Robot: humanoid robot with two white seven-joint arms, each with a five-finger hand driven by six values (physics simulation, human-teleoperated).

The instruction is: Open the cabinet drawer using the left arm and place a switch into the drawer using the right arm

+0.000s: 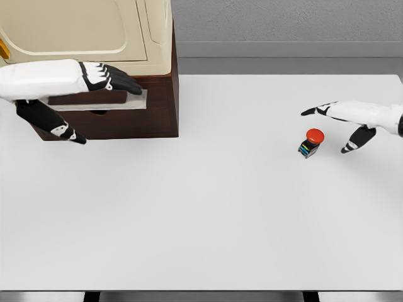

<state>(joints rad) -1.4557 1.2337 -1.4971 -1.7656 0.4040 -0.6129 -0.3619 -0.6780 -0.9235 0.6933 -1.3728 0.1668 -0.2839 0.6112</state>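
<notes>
A dark wooden cabinet [160,107] with a cream upper body stands at the table's back left. Its drawer [101,104] shows a pale grey handle. My left hand [94,104] lies flat across the drawer front, fingers [119,80] stretched over the top edge and thumb hanging below, not closed on anything. The switch [311,142], a red push button on a small black base, sits on the table at the right. My right hand [334,126] hovers just right of the switch, open, fingers spread and apart from it.
The white table [208,214] fills the view, with its front edge near the bottom. A grey wall runs behind it. An orange piece [4,49] shows at the cabinet's far left edge.
</notes>
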